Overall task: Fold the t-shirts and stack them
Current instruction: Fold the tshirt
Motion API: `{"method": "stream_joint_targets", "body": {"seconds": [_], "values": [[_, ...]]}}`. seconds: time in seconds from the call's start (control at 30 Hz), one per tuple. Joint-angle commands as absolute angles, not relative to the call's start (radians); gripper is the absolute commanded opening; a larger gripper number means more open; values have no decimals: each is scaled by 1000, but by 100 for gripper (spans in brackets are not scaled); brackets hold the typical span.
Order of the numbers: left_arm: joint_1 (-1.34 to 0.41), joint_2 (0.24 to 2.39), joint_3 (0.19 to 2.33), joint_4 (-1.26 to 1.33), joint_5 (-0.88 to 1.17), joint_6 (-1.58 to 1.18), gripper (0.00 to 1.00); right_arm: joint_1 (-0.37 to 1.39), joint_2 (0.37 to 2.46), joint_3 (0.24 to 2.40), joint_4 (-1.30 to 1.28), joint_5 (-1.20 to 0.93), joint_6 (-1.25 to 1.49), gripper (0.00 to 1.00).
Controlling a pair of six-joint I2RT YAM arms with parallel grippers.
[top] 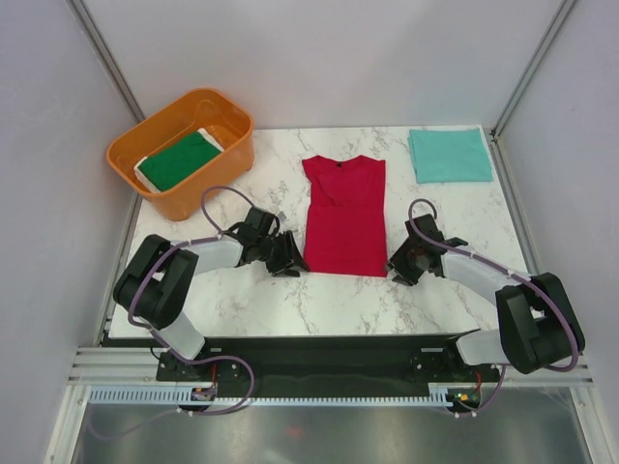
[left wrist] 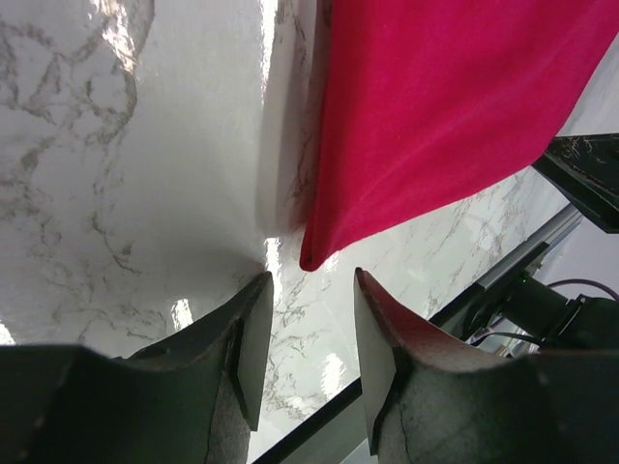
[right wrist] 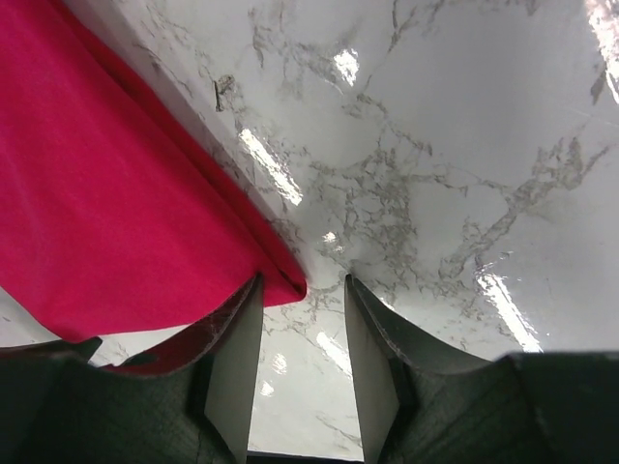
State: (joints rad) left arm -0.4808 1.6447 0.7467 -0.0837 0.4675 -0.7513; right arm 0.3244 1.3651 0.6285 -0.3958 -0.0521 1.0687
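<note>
the left arm (top: 164,290) and right arm (top: 527,324) are sitting nearest, at the near edge of the marble table (top: 290,300), each reaching inward toward the middle.

the left gripper (top: 288,257) is lying low just beside the near left corner of the red t-shirt (top: 343,217). in its wrist view the jaws are standing partly apart with only bare marble between them. the shirt's corner is pointing at the gap from just beyond the fingertips and is not being gripped.

the right gripper (top: 402,261) is lying low at the shirt's near right corner. its jaws are also standing partly apart and holding nothing. the hem's corner is lying right at the tip of one finger (right wrist: 237,329); whether it is touching, i cannot tell.

the red t-shirt is lying flat in the middle of the table, neck toward the far side, making a narrow strip from shoulders to hem.

the teal t-shirt (top: 450,155) is lying folded in a flat square at the far right corner, well apart from the red one.

the dark green t-shirt (top: 179,159), showing a white edge, is lying folded inside the orange tub (top: 208,193) at the far left corner.
</note>
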Motion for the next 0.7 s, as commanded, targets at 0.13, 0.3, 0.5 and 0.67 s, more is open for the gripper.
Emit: {"method": "stream_joint_targets", "body": {"seconds": [0.13,0.3,0.5,0.67], "values": [[-489,1684,759,-48,419,-769,43,337,1330,627,-382,-35,1097,47],[-489,1703,776,-48,419,-769,39,345,1368,634,-382,-18,1091,46],[-489,1710,782,-38,423,-756,24,347,1390,601,-361,-6,1083,42],[-492,1713,782,-34,436,-756,2,347,1410,594,-356,54,1058,17]]}}
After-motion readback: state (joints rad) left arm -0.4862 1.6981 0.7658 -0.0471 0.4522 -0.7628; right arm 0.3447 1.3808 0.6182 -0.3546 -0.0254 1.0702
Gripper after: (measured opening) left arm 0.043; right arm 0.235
